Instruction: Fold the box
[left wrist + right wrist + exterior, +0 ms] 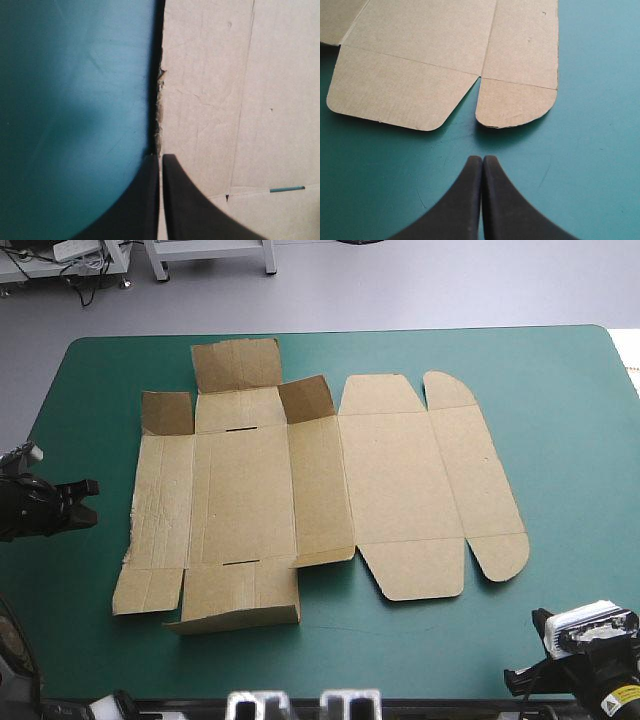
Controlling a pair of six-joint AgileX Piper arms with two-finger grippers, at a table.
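Centrally on the teal-green bench point(560, 440) lies the unfolded brown cardboard box point(320, 490), long axis left–right; the left jaws, pressed together, hover short of its left edge, nearer than the right jaws, likewise together, short of its rounded flap point(515, 102).

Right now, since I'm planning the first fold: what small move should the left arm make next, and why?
Probably open the left arm's black fingers and slide one under the left edge of the flat brown cardboard box. They are shut, tips still above and short of that ragged edge, and the sheet lies flat on the teal-green cover, so nothing is gripped yet.
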